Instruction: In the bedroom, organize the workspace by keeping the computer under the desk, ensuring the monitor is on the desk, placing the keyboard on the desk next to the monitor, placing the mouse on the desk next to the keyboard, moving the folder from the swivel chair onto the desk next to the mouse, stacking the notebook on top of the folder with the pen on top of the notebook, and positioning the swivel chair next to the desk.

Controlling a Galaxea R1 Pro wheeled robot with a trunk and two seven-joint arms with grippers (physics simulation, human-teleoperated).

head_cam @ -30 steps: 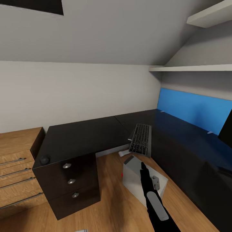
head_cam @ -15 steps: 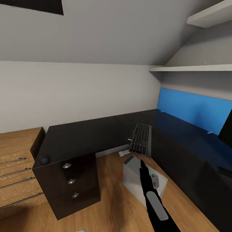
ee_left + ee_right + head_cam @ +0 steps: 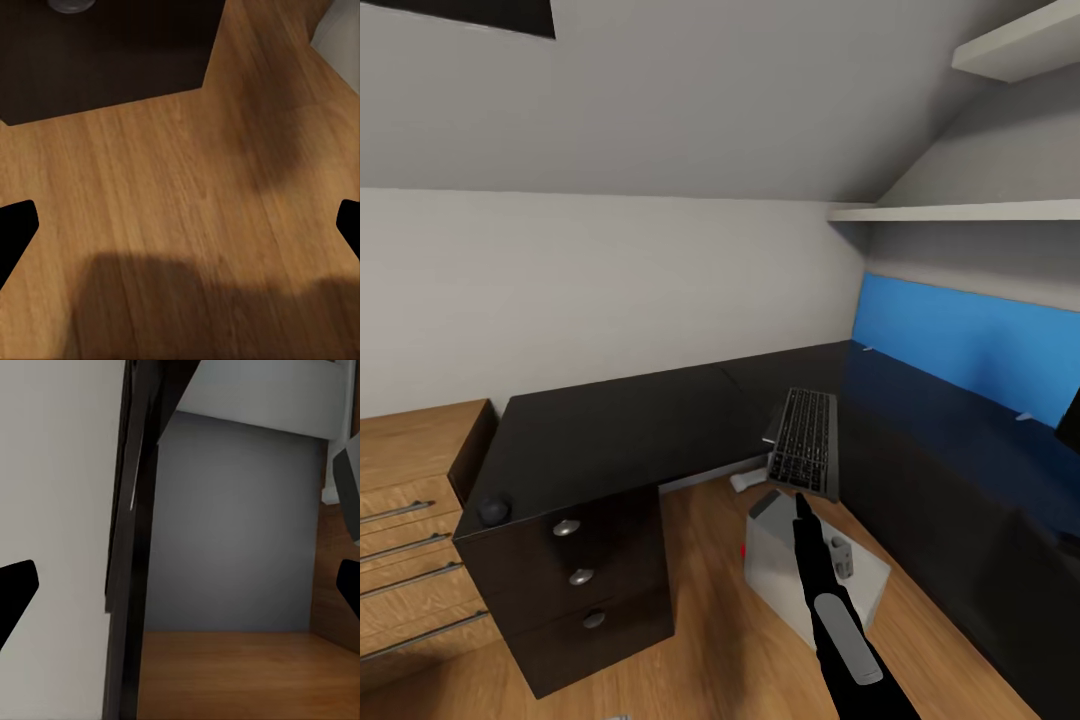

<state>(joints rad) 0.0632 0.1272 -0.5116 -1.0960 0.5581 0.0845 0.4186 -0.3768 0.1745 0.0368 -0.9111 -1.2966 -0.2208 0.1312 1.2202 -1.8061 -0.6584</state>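
The glossy black L-shaped desk (image 3: 620, 430) fills the room's corner. The keyboard (image 3: 805, 452) lies on it near the inner bend, its near end over the edge. Near the desk's front left corner sits the small black mouse (image 3: 493, 511). The silver-grey computer (image 3: 790, 570) stands askew on the floor in the bend of the desk. A black corner of the monitor (image 3: 1071, 425) shows at the far right. My right arm reaches over the computer, its gripper (image 3: 801, 506) just below the keyboard's near end. Both wrist views show black fingertips wide apart: left gripper (image 3: 180, 225), right gripper (image 3: 180, 585).
A light wooden chest of drawers (image 3: 405, 520) stands left of the desk. The desk's drawer block has three silver knobs (image 3: 581, 576). A blue back panel (image 3: 960, 340) and white shelves (image 3: 960, 212) are on the right wall. A small white object (image 3: 743, 480) lies on the floor under the desk.
The whole head view has shifted a little, so the camera moved. My right arm holds the same pose over the computer.
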